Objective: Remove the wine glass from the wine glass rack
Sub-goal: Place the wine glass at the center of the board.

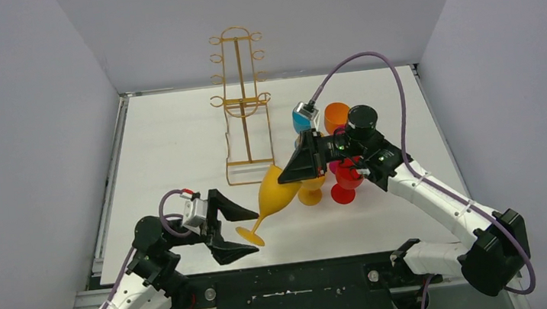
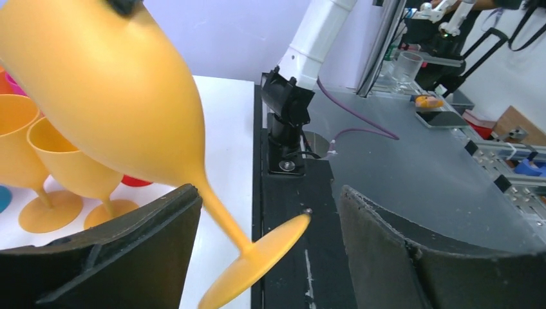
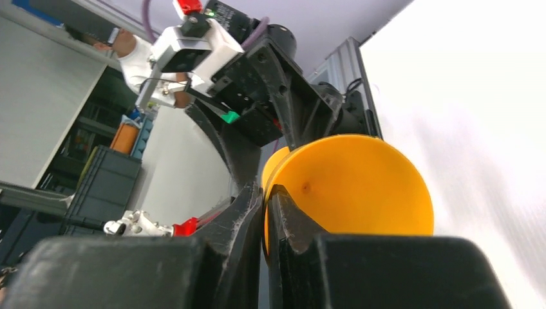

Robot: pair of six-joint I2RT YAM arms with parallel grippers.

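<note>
We see a yellow wine glass [image 1: 278, 188] just below the middle of the overhead view, off the rack and tilted steeply, its bowl up to the right and its foot down to the left. The right tool [image 1: 288, 176] is pinched tight on the bowl's rim. The left tool [image 1: 246, 232] gapes wide, one finger on each side of the stem and foot, gripping nothing. The gold wire wine glass rack [image 1: 242, 104] stands upright at the upper middle, on the white desk [image 1: 178, 149], apart from the glass. Right of centre, beneath the right arm, other glasses crowd close: a red goblet [image 1: 346, 177] and an orange cup [image 1: 337, 114]. The left wrist view also shows yellow goblets [image 2: 71, 164] standing at its left edge. Boxes and gear beyond the desk are too blurred for us to read any label.
</note>
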